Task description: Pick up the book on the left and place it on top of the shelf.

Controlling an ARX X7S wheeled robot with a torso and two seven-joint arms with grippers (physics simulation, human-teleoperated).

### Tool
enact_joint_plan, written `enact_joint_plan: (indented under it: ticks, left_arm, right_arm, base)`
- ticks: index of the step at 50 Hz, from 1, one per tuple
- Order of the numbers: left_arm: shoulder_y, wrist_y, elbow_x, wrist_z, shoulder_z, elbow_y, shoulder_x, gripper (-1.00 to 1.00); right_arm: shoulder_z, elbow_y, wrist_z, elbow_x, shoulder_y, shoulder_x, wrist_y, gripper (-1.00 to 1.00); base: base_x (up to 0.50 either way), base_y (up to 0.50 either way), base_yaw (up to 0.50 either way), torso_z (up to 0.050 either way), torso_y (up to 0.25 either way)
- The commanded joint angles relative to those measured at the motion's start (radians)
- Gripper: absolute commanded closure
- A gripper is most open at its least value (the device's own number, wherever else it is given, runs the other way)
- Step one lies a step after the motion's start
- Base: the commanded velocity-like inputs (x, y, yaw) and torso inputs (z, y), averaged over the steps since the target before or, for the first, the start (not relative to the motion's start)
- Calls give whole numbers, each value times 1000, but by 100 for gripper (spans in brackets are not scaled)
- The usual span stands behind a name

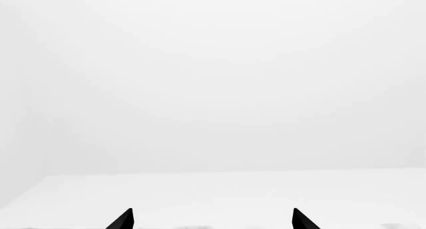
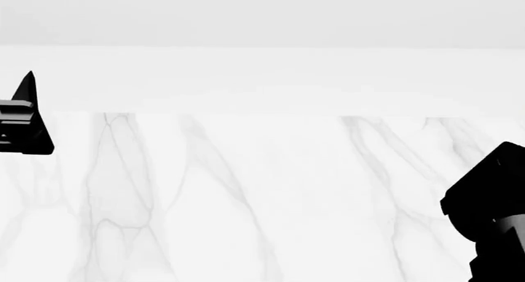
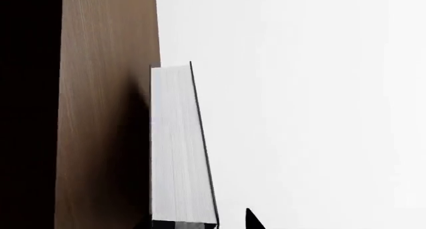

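Right wrist view: brown wooden shelf (image 3: 106, 114) board fills one side, wood grain running along its length, black shadow beyond its far edge. Book (image 3: 176, 149) lies flat against board, white page edges facing camera, thin dark cover visible along its outer side. Right gripper (image 3: 199, 223) barely seen (only one dark fingertip (image 3: 252, 219) clear beside book); grip state unclear. Rest plain white.

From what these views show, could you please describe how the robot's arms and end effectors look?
Both are matte black. The left end effector ends in two sharp, pointed wedge fingertips; in the head view its body is a blocky black housing. The right arm is an irregular black shape with grey ridged segments. No cables or markings visible.
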Motion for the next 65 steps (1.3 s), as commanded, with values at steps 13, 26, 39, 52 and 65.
enact_joint_plan:
  ticks: [13,26,39,52,65]
  left_arm:
    - [5,7,-5,-5,3,-2,-4,-100]
    - [16,21,-5,-4,7,-10,-6,-100]
    - [17,30,-4,-5,15,-18,-7,-100]
    - [16,32,-9,-7,15,-19,-8,-100]
    - [10,38,-11,-8,26,-21,-5,-100]
  right_arm:
    - [-99,0,74,-89,19,-12,-58,-100]
    - [66,0,-26,-73,91,-112,-424,-100]
    - [127,0,-17,-87,135,-135,-554,-100]
    - [150,0,2,-81,137,-137,-596,-100]
    - [562,-5,-189,129,140,-157,-1013,-100]
  base:
    - [0,0,0,0,1]
    - [0,0,0,0,0]
    - [0,0,0,0,0]
    - [0,0,0,0,0]
    - [0,0,0,0,0]
